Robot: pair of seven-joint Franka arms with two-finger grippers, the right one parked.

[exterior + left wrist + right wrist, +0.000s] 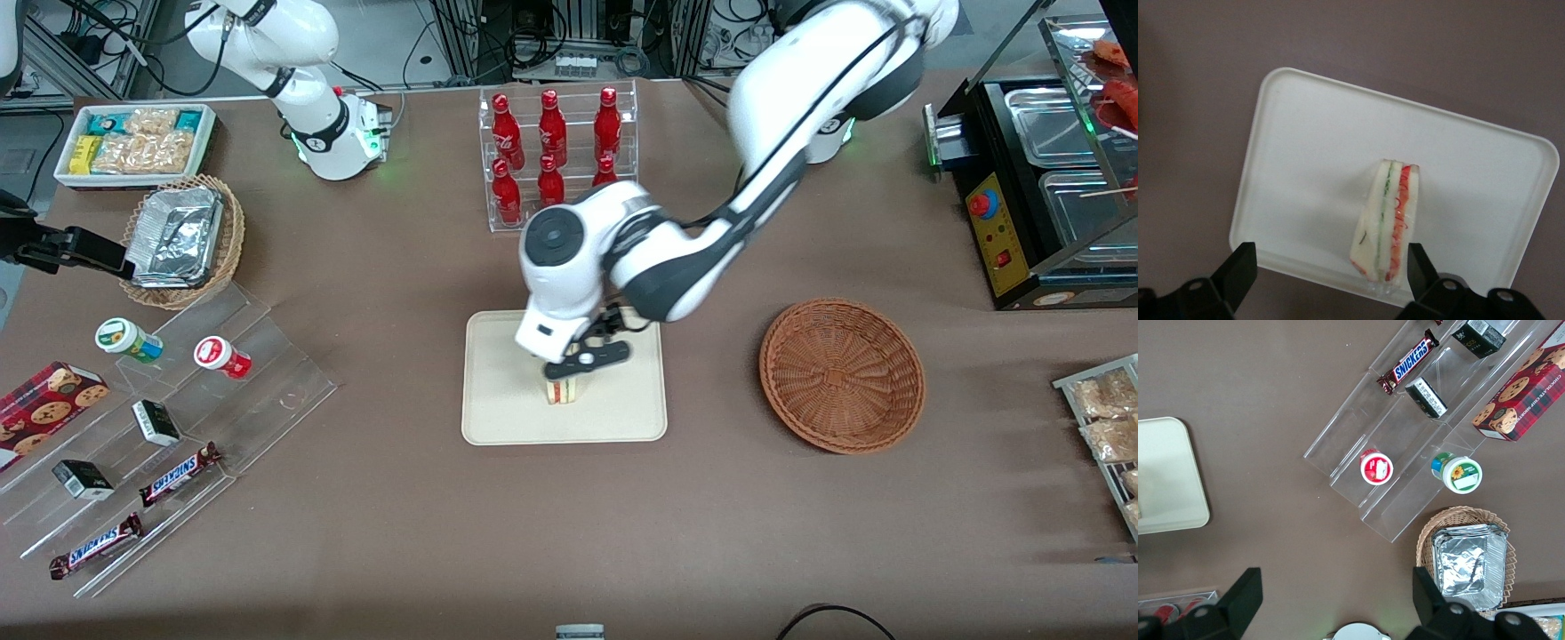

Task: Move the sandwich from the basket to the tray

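Hovering my gripper [1328, 270] wide open above the sandwich [561, 389], which is sitting on the tray [498, 418] near its middle, I'm finishing the release; retreating upward comes next, basket [841, 373] empty.

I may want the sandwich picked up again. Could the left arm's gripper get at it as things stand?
Probably yes: the open gripper hangs right above the white triangular sandwich standing on the cream rectangular tray, with nothing between.
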